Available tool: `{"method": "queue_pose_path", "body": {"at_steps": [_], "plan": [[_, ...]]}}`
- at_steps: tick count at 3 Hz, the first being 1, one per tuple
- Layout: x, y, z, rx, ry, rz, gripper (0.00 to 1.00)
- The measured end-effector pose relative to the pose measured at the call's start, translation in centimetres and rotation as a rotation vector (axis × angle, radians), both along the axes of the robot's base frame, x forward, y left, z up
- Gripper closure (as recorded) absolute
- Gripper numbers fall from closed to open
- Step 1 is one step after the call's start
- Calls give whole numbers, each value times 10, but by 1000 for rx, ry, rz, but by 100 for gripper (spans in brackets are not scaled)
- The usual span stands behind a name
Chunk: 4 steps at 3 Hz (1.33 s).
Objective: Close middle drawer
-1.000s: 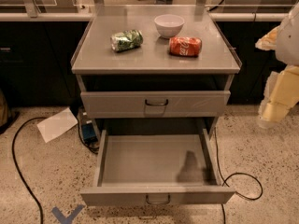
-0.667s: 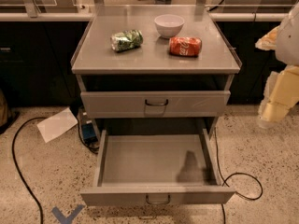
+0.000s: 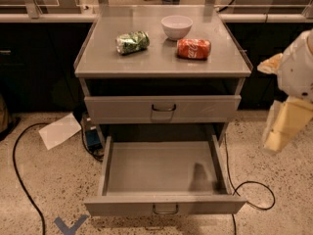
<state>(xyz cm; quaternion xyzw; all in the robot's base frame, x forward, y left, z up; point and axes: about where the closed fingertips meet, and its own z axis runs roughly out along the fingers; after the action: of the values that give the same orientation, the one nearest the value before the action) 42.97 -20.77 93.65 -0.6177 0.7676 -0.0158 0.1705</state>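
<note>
The middle drawer (image 3: 164, 173) is pulled far out of the grey cabinet, showing a plain, empty tray. Its flat front (image 3: 122, 206) faces me at the bottom of the view, with a small loop handle (image 3: 165, 209) in the centre. Above it the top drawer (image 3: 161, 109) with a dark handle is pushed in. The lowest drawer is hidden under the open one. My gripper (image 3: 285, 126), cream and white, hangs at the right edge of the view, to the right of the cabinet and above the floor, apart from the drawer.
On the cabinet top (image 3: 98, 58) lie a green crumpled can (image 3: 132, 41), a white bowl (image 3: 176, 26) and a red can on its side (image 3: 193, 48). Black cables (image 3: 249, 187) run on the speckled floor on both sides. A white sheet (image 3: 58, 130) lies at left.
</note>
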Motion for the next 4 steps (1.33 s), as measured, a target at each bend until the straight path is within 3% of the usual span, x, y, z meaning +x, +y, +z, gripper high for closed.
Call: {"method": "queue_pose_path", "body": {"at_steps": [1,2,3,4], "plan": [[-11,12,-61,42,30,23,0],[-28,37,-134,66,95,44,0],[-28,37,-134,66,95,44,0],[-31,55,-161,90,102,56,0]]}}
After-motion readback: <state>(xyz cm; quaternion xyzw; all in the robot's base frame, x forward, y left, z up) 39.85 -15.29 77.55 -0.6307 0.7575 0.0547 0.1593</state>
